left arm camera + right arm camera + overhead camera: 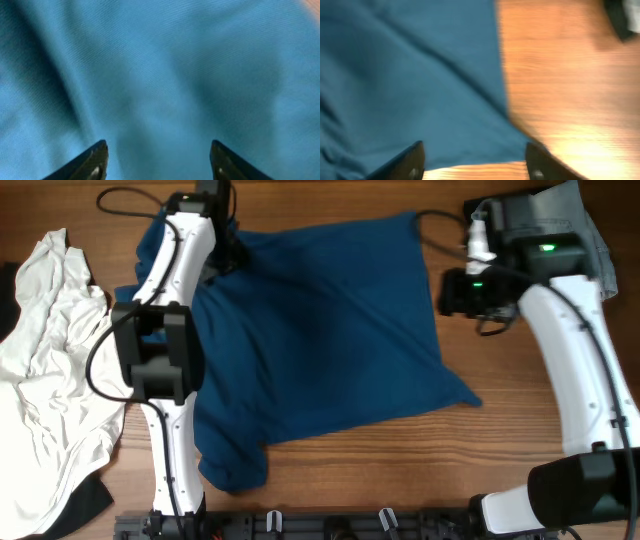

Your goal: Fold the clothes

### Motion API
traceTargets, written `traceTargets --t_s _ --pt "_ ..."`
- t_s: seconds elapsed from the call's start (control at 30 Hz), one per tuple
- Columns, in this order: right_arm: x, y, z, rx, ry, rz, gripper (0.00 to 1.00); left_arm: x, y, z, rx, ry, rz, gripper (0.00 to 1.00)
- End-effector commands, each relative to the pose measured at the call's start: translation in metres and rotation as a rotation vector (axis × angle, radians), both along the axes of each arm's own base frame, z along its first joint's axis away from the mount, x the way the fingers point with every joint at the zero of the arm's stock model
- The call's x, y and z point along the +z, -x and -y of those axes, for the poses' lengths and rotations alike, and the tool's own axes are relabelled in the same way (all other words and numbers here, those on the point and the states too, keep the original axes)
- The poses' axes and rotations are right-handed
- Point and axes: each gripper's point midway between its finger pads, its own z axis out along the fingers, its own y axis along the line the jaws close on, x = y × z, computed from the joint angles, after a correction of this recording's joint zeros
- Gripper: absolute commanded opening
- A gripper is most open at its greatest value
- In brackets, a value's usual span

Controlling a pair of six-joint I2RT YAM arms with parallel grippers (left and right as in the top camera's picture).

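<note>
Currently, 1 blue shirt (320,330) lies beside 1 white garment (50,360); left hand (157,155) and right hand (476,157) both gape wide.

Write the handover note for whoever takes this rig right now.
Left gripper: open, holding nothing, over the blue shirt near its top-left corner in the overhead view.
Right gripper: open, holding nothing, over the shirt's right edge.
The blue shirt lies spread and wrinkled on the table, with no clean fold made.
The white garment is heaped at the left and the grey garment lies at the top right.
Left: all folding.
</note>
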Motion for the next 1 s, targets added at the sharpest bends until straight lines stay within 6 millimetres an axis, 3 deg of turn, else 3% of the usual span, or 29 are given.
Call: traceTargets --t_s 0.0,0.13,0.23,0.37,0.53,0.67,0.73,0.83,0.97 --pt "-0.008 0.009 0.043 -0.153 -0.024 -0.052 0.73 0.064 0.038 -0.014 0.076 0.039 -0.041 0.65" --pt "-0.032 0.016 0.065 -0.228 -0.053 -0.070 0.68 0.099 0.068 -0.016 0.071 0.018 -0.077 0.65" --pt "-0.057 0.035 0.069 -0.271 -0.066 -0.136 0.76 0.126 0.097 -0.010 0.066 0.015 -0.108 0.65" --pt "-0.066 0.052 0.067 -0.304 -0.070 -0.134 0.81 0.142 0.135 0.009 0.012 -0.009 -0.193 0.65" --pt "-0.045 0.063 0.069 -0.325 -0.062 -0.060 0.86 0.108 0.177 0.047 -0.039 -0.056 -0.344 0.63" --pt "-0.039 0.070 0.071 -0.342 -0.069 -0.054 0.88 0.056 0.234 0.083 -0.092 -0.069 -0.476 0.63" --pt "-0.038 0.069 0.069 -0.339 -0.083 -0.052 0.88 0.041 0.260 0.095 -0.090 -0.055 -0.485 0.63" --pt "-0.038 0.066 0.067 -0.332 -0.100 -0.042 0.88 0.038 0.291 0.104 -0.048 -0.002 -0.453 0.63" --pt "-0.039 0.062 0.063 -0.319 -0.125 -0.026 0.90 0.051 0.322 0.089 0.014 0.020 -0.399 0.72"
